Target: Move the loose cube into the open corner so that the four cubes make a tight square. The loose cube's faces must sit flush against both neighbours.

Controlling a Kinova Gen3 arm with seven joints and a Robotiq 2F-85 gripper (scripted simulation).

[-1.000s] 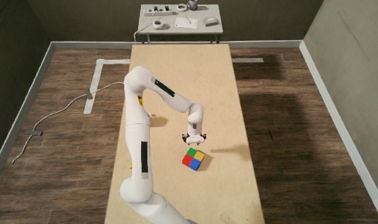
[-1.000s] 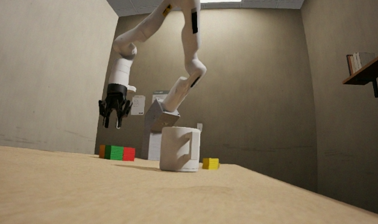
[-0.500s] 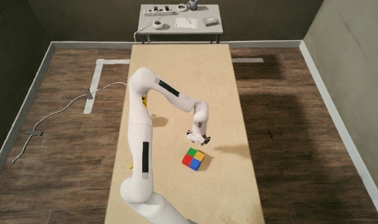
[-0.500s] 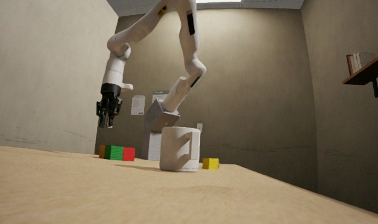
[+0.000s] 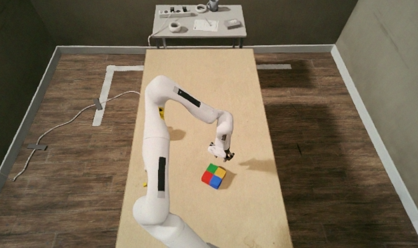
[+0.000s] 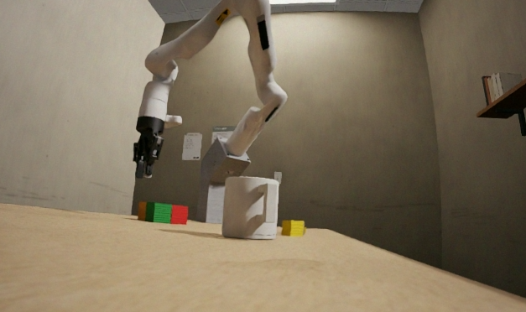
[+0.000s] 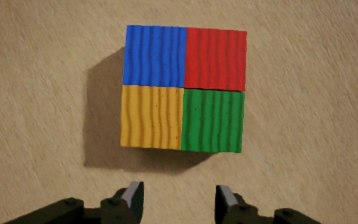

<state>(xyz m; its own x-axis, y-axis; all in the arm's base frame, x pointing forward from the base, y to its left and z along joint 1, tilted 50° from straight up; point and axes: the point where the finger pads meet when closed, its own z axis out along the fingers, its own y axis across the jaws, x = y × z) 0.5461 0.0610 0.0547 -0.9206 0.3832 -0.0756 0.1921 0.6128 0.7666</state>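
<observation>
Hovering half-open and empty, the tool — above four ridged cubes forming a tight square.

White smooth rounded arm, black rectangular strips on links, grey tabs at strip ends, small yellow sticker near elbow. Black wrist collar, black gripper with grey fingertip pads.

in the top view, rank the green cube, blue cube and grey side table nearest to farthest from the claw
1. Green cube: corner of the square nearest the claw, just below it in the frame.
2. Blue cube: opposite corner of the square.
3. Grey side table: far end of the room, well beyond the cubes.
</observation>
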